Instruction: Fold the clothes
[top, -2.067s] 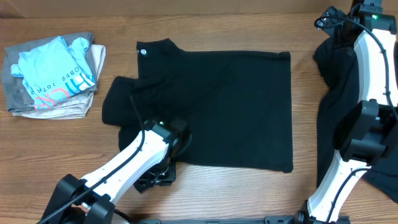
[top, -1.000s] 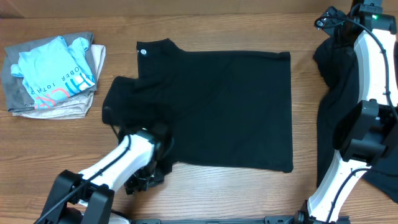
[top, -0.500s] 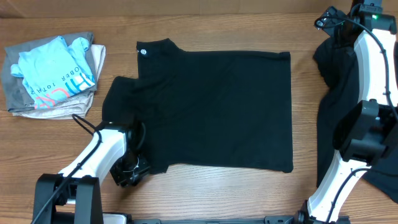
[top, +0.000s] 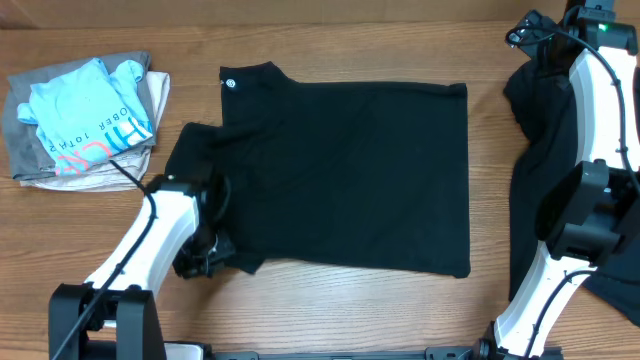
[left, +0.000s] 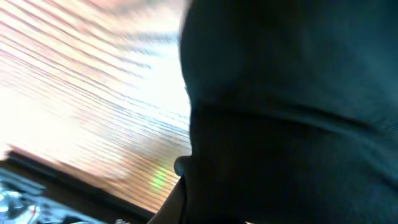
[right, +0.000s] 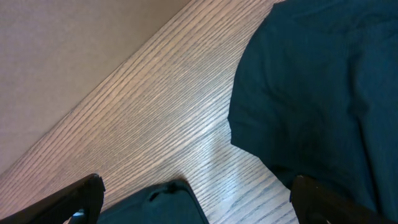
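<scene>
Black T-shirt lies spread flat mid-frame on the table, with its small white logo at the upper left.

My left jaws are at its lower-left corner, closed right down. As far as I can judge they have pinched the fabric edge there. My right jaws are at the top right of the frame, wide open and holding nothing, over bare wood beside a second black heap.

Handling, my read:
- The fabric is soft and light with no stiffness, so it will drape and drag rather than slide as a sheet.
- It's far wider than my jaws, so one pinch lifts only a corner.
- Grab at hem corners or shoulder seams, one corner per arm, and pinch thin edges rather than bulk.
- A low lift should keep the lower layer from bunching.

Can't see:
- The left wrist view is blurred and about half black cloth, with no fingertips visible.
- My own left arm covers the pinch point from above.
- The right heap is cut off by the frame edge and by my right arm, so I can't count the shirts in it.
- The folded pile at upper left shows a light blue top, but the layers below are unclear.
</scene>
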